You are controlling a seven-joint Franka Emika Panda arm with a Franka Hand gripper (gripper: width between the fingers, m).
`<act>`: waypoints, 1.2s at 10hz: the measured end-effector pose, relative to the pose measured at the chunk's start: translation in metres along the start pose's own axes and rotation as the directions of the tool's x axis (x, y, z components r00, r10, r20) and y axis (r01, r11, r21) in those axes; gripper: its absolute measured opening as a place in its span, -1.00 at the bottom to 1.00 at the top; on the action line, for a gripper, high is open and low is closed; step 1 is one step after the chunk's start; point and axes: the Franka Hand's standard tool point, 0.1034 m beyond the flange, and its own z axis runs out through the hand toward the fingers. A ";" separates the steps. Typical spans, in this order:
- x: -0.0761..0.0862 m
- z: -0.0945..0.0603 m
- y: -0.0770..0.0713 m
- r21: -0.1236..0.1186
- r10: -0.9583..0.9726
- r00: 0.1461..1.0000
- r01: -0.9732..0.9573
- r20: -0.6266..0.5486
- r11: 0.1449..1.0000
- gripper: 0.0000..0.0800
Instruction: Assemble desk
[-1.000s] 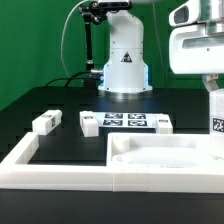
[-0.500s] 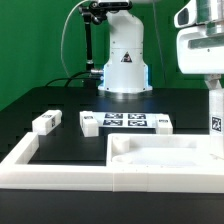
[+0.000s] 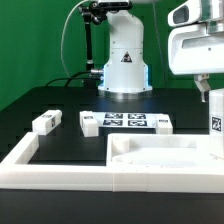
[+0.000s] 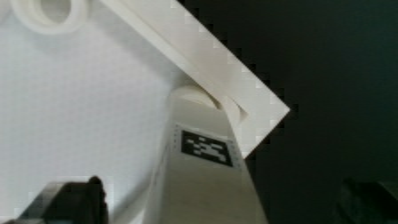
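Exterior view
Tool: the white two-finger gripper (image 3: 212, 88) hangs at the exterior view's right edge. One finger shows beside the top of a leg, and from here I cannot tell how the jaws stand.
Upright leg: a small white block, the upright leg (image 3: 216, 118), stands straight under the gripper and carries a black-and-white square tag.
Tabletop: the white plastic rectangular tabletop panel (image 3: 160, 165) with recessed hollows lies flat below the gripper and stretches from it toward the exterior view's left.
Loose legs: the nearest loose leg (image 3: 162, 124), the middle loose leg (image 3: 88, 123) and the farthest loose leg (image 3: 45, 122) lie on the black table, well apart from the gripper.
Marker board: the marker board (image 3: 125, 121) lies between the nearest and middle loose legs.

Wrist view
Tool: the dark fingertips (image 4: 71, 200) are spread wide, one on either side of the upright leg, and both are clear of it.
Leg: it rises from the tabletop panel's corner toward the gripper, with its square tag (image 4: 208, 148) facing the camera.
Hollow: a round hollow (image 4: 54, 12) sits in the panel, far from the fingertips.
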 end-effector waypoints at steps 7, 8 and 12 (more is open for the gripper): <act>0.006 0.001 0.006 -0.038 -0.704 0.710 0.704 0.021 0.709 0.62; 0.008 0.002 0.007 -0.040 -0.780 0.626 0.780 0.026 0.625 0.62; 0.011 0.001 0.006 -0.050 -0.892 0.450 0.893 0.035 0.448 0.59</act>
